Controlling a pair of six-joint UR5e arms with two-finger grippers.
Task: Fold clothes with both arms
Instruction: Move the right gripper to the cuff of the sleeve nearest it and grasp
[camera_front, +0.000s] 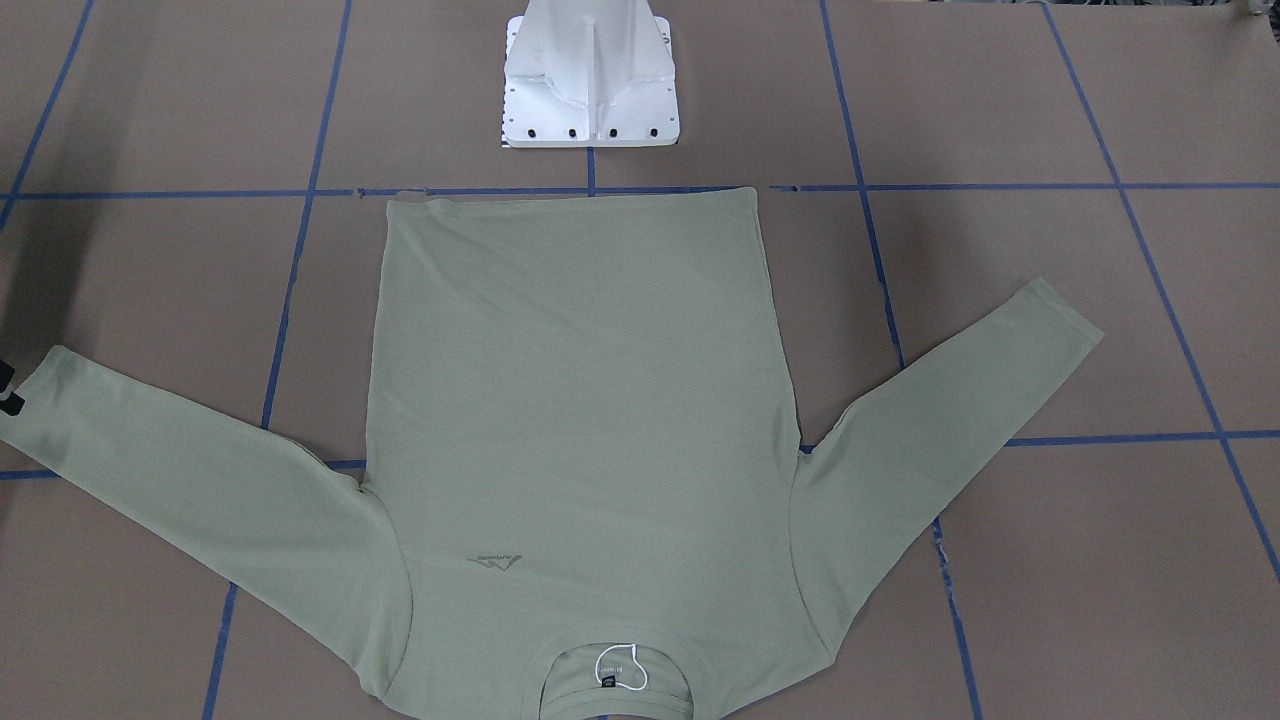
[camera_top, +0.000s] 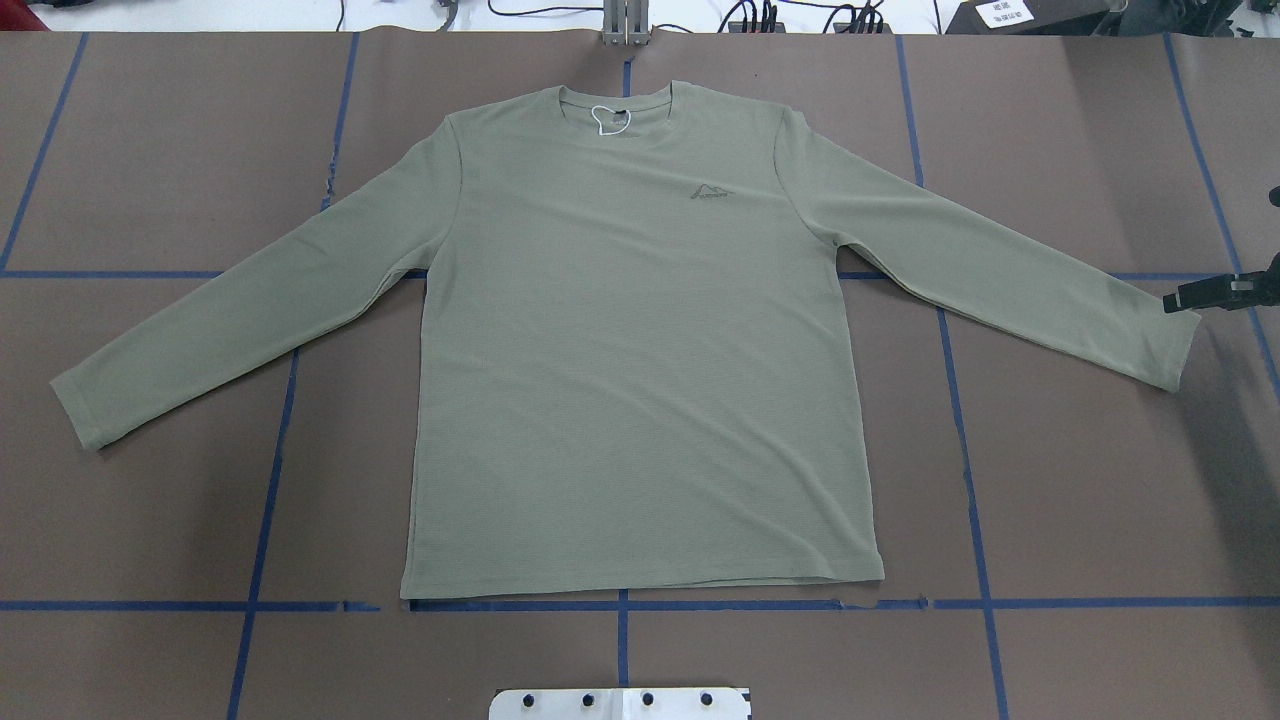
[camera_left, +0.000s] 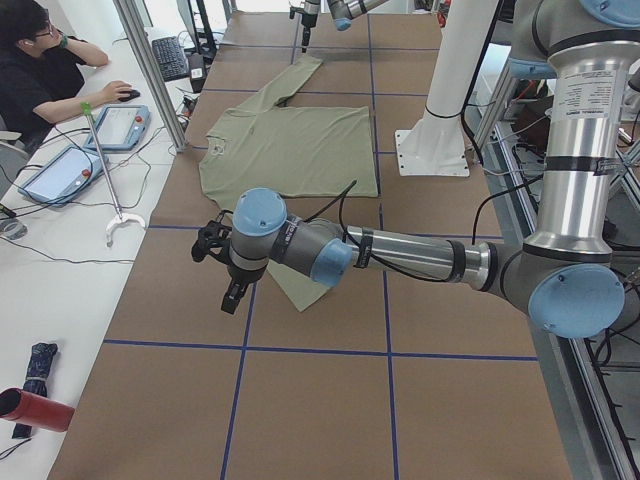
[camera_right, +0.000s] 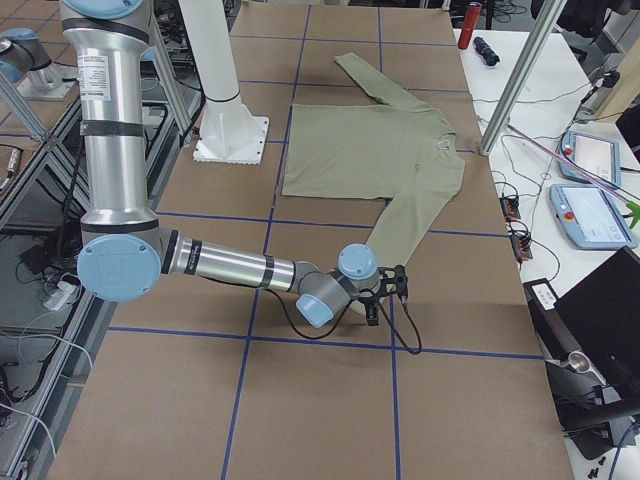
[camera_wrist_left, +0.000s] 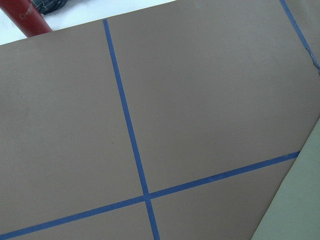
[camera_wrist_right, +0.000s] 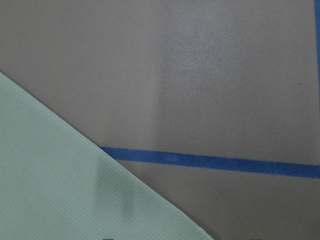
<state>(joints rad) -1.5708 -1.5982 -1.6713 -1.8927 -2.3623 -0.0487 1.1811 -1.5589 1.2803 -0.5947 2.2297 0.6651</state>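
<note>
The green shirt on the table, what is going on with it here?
A pale green long-sleeved shirt lies flat and front up on the brown table, with both sleeves spread. No fold is made yet. The robot's right hand is at one cuff, and its left hand is near the other cuff. Neither clearly holds the cloth.

One green shirt (camera_top: 640, 350). One left arm (camera_left: 420, 255) and one right arm (camera_right: 230, 268) — two arms in all. One white stand (camera_front: 590, 90), two screens (camera_right: 593, 155), one red tube (camera_left: 35, 410) — and one person (camera_left: 40, 70).
</note>
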